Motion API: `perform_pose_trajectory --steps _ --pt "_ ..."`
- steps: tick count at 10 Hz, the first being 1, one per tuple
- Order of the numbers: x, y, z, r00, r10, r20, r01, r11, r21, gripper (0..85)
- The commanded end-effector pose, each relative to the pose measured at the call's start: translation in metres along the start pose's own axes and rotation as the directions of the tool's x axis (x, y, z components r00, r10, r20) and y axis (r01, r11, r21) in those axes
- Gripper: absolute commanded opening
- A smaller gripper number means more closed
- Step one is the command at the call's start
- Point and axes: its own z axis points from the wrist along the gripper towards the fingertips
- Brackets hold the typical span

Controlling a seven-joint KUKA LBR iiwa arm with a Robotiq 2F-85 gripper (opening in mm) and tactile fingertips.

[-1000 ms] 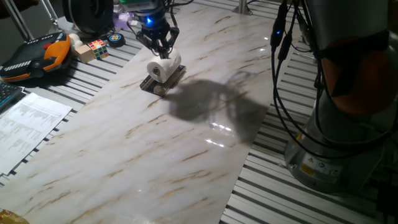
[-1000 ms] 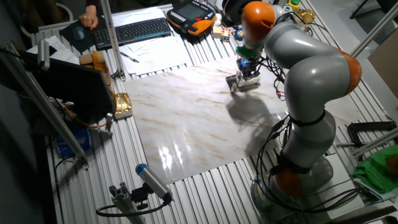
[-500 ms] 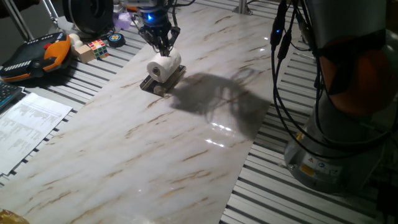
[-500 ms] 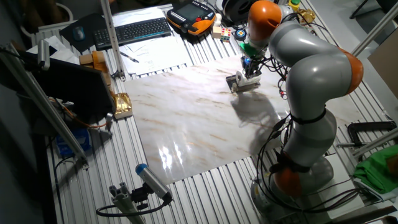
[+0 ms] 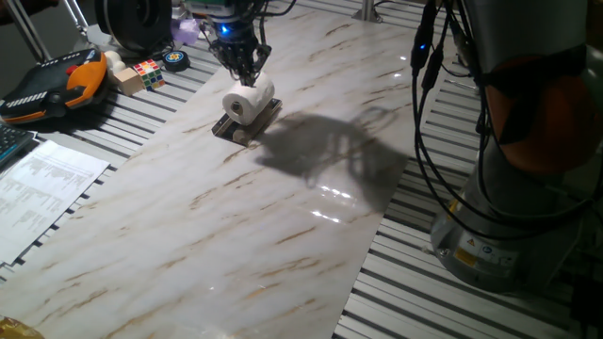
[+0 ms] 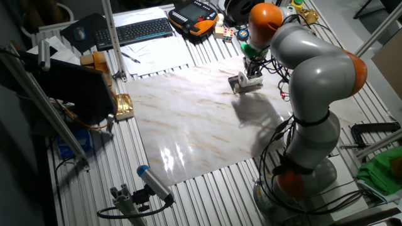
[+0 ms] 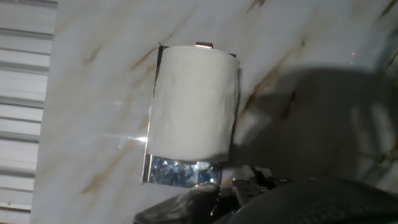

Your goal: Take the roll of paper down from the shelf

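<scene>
**Roll still on the shelf, lift not yet begun**

The roll of paper (image 5: pixel 248 101) lies on its side on top of the shelf (image 5: pixel 245 124), a low dark rack standing on the marble tabletop (image 5: pixel 283 217). In the hand view the roll (image 7: pixel 193 102) covers nearly the whole rack, with only thin metal edges and a shiny strip of the shelf (image 7: pixel 180 171) showing past one end.

The gripper (image 5: pixel 241 69) hangs just above the roll, on the roll's far side in one fixed view. Its jaws look drawn close together into a narrow point there, and they grip nothing: the roll sits free beneath them. The other fixed view shows the same arrangement at a small size, gripper (image 6: pixel 253 64) over roll (image 6: pixel 242 80).

As I judge it, none of the task is done. The roll rests fully on the shelf, so the grasp, the lift clear of the frame, and the setting down on the tabletop beside the shelf all remain.
</scene>
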Motion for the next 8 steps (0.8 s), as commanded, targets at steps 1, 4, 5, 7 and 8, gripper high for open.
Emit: perform_pose_trajectory --steps 1,4,5,7,8 --pt "0.000 0.000 0.000 1.000 0.001 0.005 -0.001 1.000 -0.002 0.7" --pt "-0.008 -0.001 -0.001 1.000 0.002 -0.006 -0.002 1.000 -0.030 7.0" --pt "-0.008 -0.001 -0.001 1.000 0.028 0.005 -0.028 0.999 -0.043 24.0" --pt "-0.010 0.000 0.002 0.998 0.065 0.013 -0.064 0.997 -0.050 36.0" --pt "-0.011 0.002 0.004 0.997 0.080 0.012 -0.080 0.996 -0.046 42.0"
